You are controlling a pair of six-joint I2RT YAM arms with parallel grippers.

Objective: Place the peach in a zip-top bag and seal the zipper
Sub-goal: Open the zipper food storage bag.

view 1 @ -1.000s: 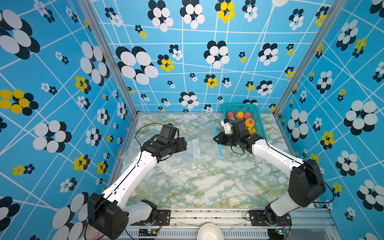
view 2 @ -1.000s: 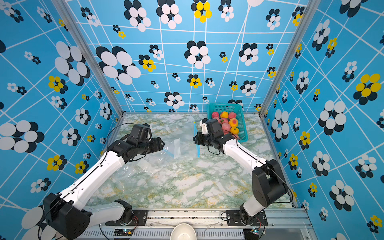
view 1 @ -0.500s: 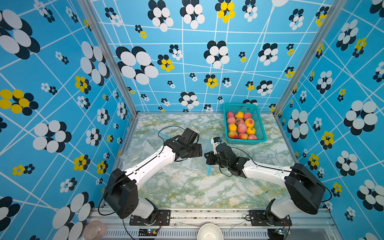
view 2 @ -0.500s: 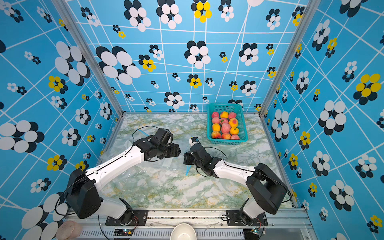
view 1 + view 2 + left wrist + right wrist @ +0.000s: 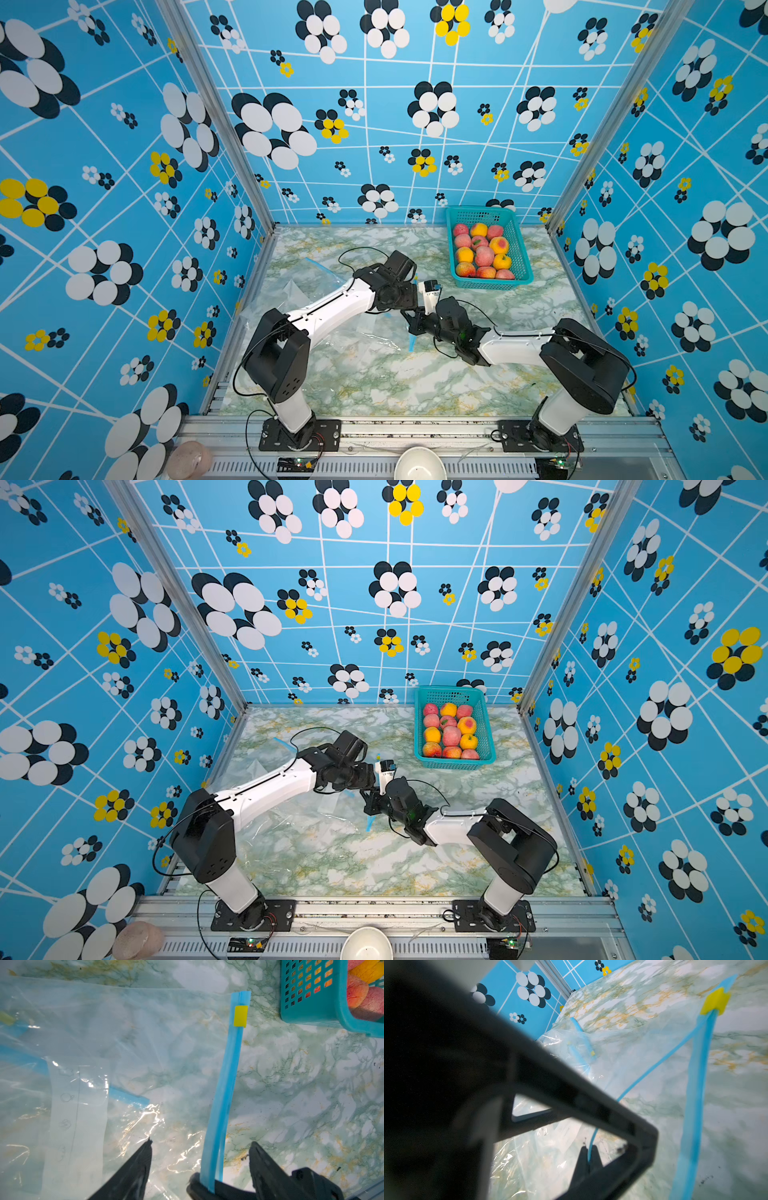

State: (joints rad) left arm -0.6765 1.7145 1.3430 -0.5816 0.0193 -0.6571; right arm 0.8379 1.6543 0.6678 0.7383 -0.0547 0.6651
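Observation:
Several peaches (image 5: 484,255) lie in a teal basket (image 5: 521,257) at the back right. A clear zip-top bag (image 5: 145,1043) lies mid-table, and its blue zipper strip (image 5: 226,1084) carries a yellow slider (image 5: 240,1016) near the far end. My right gripper (image 5: 588,1150) is shut on one lip of that strip near its middle, as the left wrist view also shows (image 5: 207,1185). My left gripper (image 5: 200,1142) hangs open just over the bag, one finger on each side of the strip, touching nothing. In both top views the two grippers (image 5: 413,307) (image 5: 415,328) meet at the table's centre.
More clear bags (image 5: 316,278) with blue zippers lie crumpled toward the table's left side, partly under the left arm. A white bowl (image 5: 417,467) and a pinkish round object (image 5: 187,459) sit on the front rail. Patterned walls enclose three sides.
The right gripper has drawn the bag's zipper end from beside the basket to the table's centre. The left arm swung in from the left to hover over the strip.

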